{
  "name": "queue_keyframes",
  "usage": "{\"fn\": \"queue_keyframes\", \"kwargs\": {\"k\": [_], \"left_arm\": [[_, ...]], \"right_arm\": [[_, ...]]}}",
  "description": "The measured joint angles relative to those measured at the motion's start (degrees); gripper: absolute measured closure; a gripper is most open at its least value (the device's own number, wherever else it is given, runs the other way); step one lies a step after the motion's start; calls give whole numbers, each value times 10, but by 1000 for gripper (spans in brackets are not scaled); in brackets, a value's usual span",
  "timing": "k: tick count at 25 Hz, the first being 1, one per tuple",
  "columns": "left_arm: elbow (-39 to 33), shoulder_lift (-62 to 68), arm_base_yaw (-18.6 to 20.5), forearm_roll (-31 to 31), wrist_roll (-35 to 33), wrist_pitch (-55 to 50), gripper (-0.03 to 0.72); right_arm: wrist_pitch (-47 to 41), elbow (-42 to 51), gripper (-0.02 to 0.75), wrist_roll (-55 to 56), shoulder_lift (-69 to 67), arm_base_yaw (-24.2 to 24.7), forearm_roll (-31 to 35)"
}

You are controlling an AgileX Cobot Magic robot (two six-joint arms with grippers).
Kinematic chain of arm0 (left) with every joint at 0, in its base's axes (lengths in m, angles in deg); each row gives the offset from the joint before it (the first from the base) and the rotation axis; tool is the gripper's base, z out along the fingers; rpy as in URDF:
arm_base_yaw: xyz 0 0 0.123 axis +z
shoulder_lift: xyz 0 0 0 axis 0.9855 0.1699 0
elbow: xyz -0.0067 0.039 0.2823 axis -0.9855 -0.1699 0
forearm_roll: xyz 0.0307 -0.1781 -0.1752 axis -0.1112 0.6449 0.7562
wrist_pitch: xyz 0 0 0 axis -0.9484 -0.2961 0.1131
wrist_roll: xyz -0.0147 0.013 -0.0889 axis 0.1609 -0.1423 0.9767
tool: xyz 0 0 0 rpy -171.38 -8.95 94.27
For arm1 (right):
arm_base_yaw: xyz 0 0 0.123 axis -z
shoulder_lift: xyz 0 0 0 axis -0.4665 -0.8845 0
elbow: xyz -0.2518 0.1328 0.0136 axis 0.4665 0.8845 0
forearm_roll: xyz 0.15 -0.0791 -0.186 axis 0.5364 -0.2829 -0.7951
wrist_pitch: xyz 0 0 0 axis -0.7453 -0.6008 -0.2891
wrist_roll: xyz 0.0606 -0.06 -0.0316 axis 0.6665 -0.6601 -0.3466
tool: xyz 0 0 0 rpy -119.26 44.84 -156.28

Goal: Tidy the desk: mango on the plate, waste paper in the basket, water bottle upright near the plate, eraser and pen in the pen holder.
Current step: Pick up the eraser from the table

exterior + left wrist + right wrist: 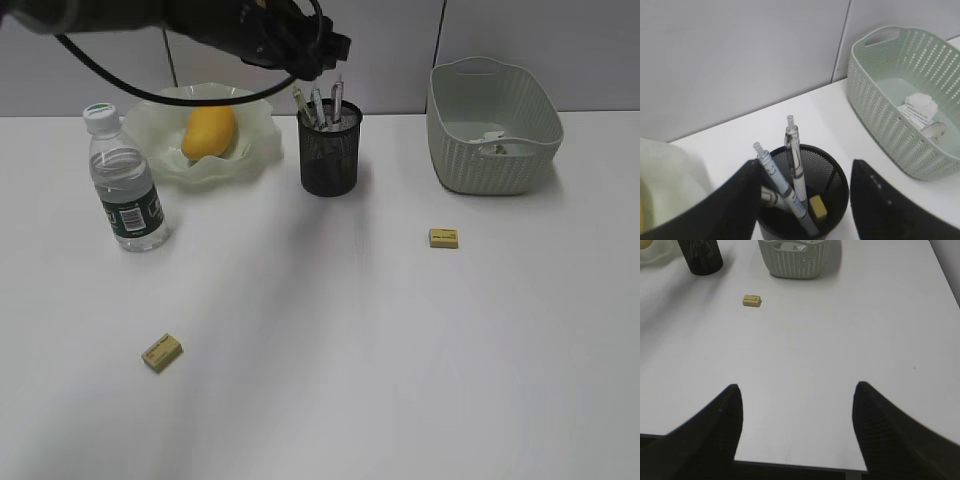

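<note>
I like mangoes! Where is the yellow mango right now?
In the exterior view the mango lies in the ruffled green plate at the back left of the desk, between the water bottle and the pen holder.

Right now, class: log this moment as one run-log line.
left pincer: open over holder | holder: pens, eraser | mango: on plate | paper: in basket | erasers on desk: two

Bright, even light; soft shadows on desk [350, 350]; left arm [200, 25] motion-blurred; wrist views slightly soft.
</note>
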Motion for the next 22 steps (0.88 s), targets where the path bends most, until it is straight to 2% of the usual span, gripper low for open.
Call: {"fn": "queue_keyframes", "kwargs": {"k": [7,16,18,22], "left_arm": [[0,-100,0,8,-1,-199,253],[18,-184,3,48,-1,-527,253],[30,-185,12,47,-1,-567,253],[40,-207,46,37,-1,-582,253]], "right_arm": [[0,0,193,0,0,0,0],[0,0,193,0,0,0,0],[0,0,193,0,0,0,0],[0,0,193,0,0,0,0]]}}
